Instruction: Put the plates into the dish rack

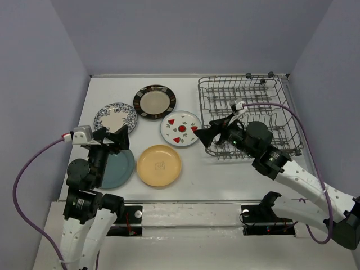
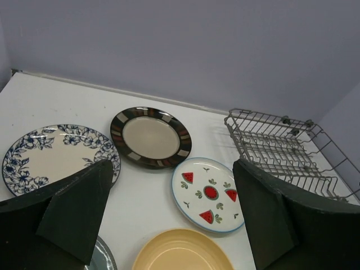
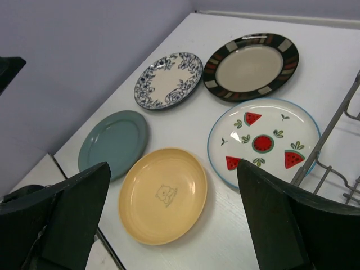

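Aloft, left fingers point(image 1: 120, 136) spread near teal plate point(image 1: 121, 170), right fingers point(image 1: 203, 136) spread beside dish rack point(image 1: 271, 94).

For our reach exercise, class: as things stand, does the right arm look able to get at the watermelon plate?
Probably yes. The right gripper hangs open just beside the watermelon plate, with nothing between them; the dish rack lies on the gripper's other side.
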Robot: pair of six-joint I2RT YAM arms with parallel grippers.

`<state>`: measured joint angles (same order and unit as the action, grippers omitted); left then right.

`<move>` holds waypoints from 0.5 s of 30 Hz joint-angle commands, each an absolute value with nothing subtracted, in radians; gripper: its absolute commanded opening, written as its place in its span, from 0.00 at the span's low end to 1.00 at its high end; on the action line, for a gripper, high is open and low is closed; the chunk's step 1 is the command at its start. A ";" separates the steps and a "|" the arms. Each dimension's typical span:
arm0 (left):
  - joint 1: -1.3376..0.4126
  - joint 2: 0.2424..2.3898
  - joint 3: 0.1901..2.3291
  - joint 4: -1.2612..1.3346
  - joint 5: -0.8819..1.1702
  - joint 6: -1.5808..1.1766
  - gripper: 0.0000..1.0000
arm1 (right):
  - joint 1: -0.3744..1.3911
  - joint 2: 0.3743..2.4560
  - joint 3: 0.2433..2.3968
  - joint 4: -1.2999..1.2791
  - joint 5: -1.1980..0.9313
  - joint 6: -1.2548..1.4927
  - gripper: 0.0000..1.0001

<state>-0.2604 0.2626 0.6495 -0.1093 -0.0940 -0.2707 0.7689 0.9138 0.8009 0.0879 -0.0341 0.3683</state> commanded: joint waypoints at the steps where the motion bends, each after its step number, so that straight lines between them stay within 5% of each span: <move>1: -0.235 0.331 0.653 -0.066 -0.103 -0.264 0.99 | 0.765 0.933 0.749 0.165 -0.110 0.388 1.00; 9: -0.161 0.405 0.646 -0.048 -0.066 -0.291 0.99 | 0.765 0.908 0.655 0.255 -0.117 0.387 0.92; 11: -0.138 0.432 0.643 -0.045 -0.040 -0.314 0.99 | 0.765 0.914 0.652 0.256 -0.118 0.403 0.83; 13: -0.126 0.455 0.643 -0.044 -0.026 -0.330 0.99 | 0.765 0.920 0.649 0.259 -0.111 0.406 0.58; 15: -0.121 0.466 0.641 -0.041 -0.025 -0.339 0.99 | 0.765 0.920 0.646 0.256 -0.098 0.413 0.46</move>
<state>-0.1379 0.4335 0.6472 -0.0971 -0.0601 -0.3065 0.7670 0.9298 0.6521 0.1768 -0.1028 0.3969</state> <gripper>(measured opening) 0.990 0.571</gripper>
